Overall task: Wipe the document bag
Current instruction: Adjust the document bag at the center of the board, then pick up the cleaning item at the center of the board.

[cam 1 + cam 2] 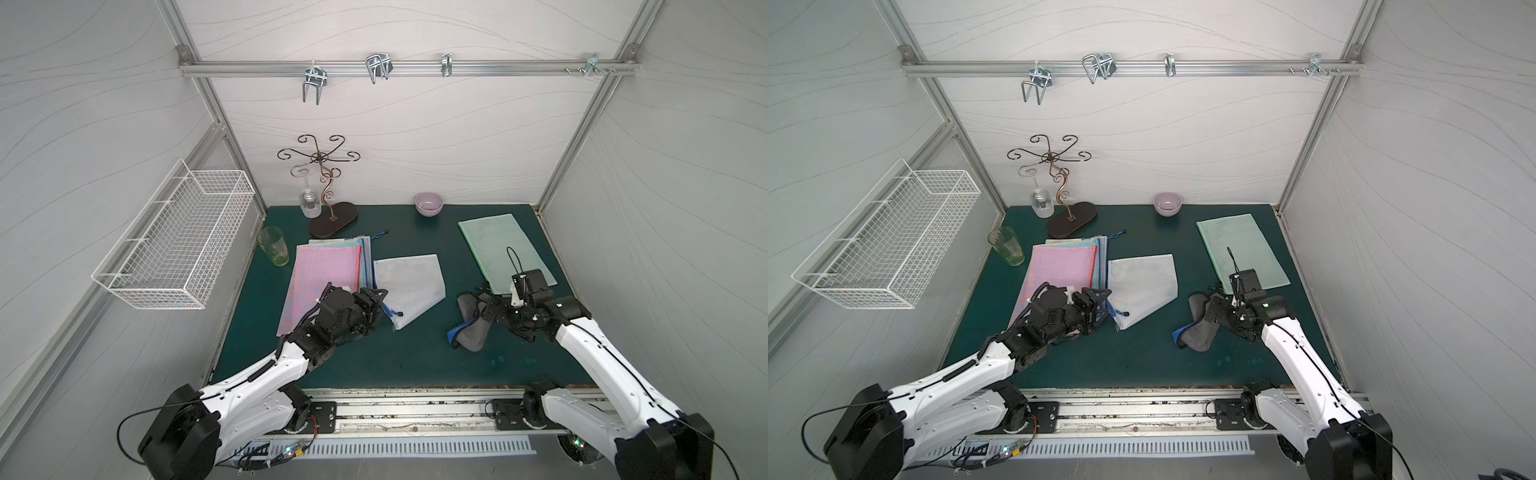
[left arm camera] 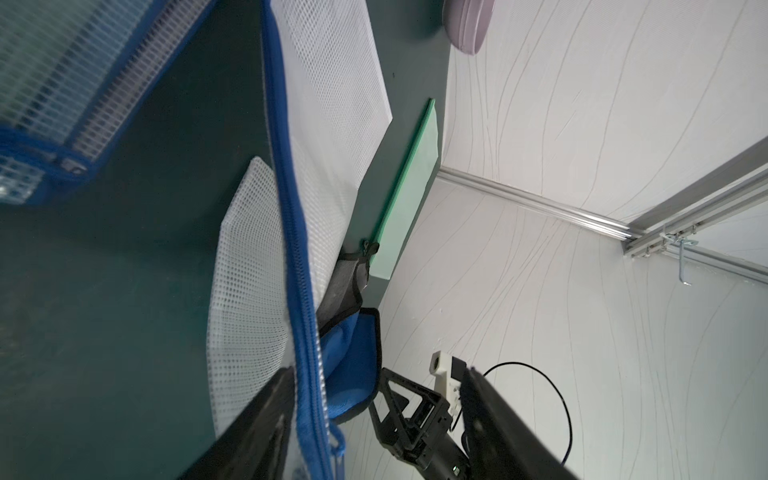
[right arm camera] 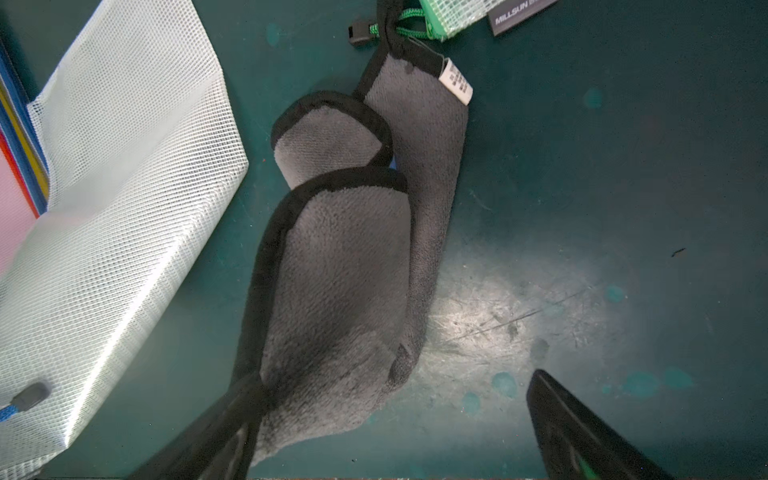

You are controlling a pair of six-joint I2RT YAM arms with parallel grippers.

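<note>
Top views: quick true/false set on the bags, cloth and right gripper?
1. Pink bag tops the stack. True.
2. Cloth is in the bowl. False: it lies on the table by the right gripper.
3. Right gripper is shut. False: its jaws stand open.
4. Green bag lies apart from the stack. True.
5. White bag touches the green bag. False: bare table lies between them.

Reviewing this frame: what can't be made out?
White mesh bag: zip edge partly hidden behind the left gripper in both top views.
Green bag: near end covered by the right arm in both top views; cut off by the right wrist view's edge.
Grey cloth: tag print too small, right wrist view.
</note>
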